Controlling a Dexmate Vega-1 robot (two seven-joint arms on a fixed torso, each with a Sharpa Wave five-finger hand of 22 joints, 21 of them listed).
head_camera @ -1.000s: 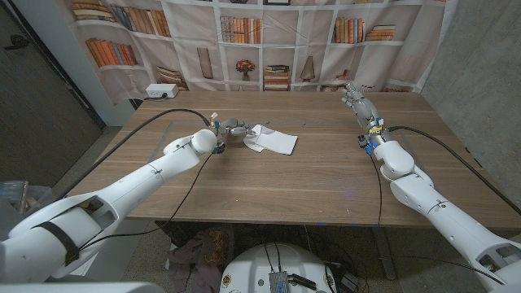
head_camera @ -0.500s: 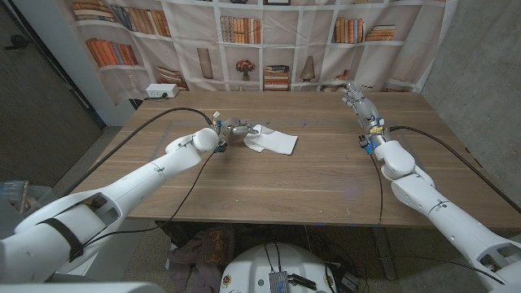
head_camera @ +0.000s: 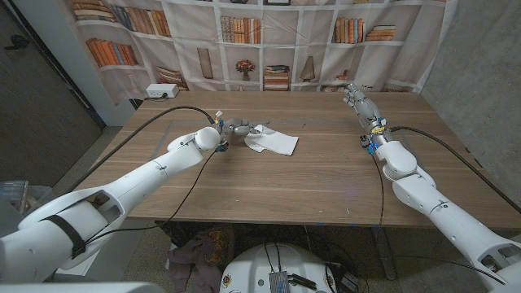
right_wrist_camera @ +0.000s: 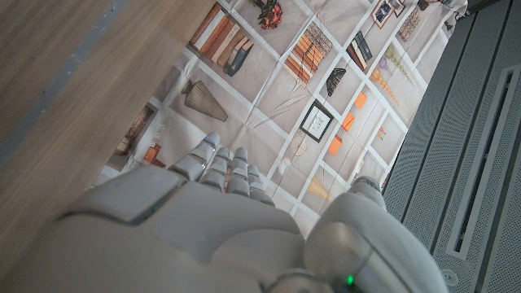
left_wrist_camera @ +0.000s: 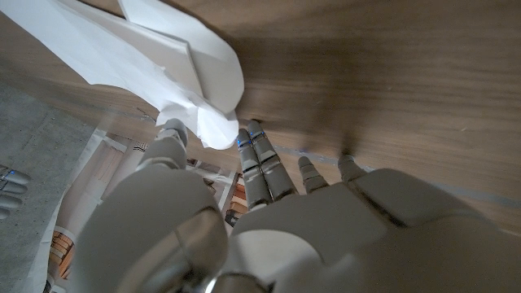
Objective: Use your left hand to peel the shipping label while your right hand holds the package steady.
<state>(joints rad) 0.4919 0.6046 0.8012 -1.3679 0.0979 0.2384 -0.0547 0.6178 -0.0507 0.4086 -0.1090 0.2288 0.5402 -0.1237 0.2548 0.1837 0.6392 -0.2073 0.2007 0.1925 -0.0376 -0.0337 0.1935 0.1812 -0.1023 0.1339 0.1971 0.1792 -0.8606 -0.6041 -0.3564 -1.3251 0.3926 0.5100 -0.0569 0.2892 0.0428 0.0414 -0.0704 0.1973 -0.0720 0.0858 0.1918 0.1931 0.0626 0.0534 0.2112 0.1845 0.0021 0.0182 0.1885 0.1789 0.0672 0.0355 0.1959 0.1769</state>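
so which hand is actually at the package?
The left hand, its fingers at the white package's edge. The right hand is far off at the table's back.

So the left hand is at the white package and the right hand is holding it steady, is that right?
Not quite. The left hand is at the white package, but the right hand is far off near the table's back edge, touching nothing, as the head view shows.

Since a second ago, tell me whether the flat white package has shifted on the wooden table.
No. The white package lies at the same spot against the table's grain lines, left hand at its corner.
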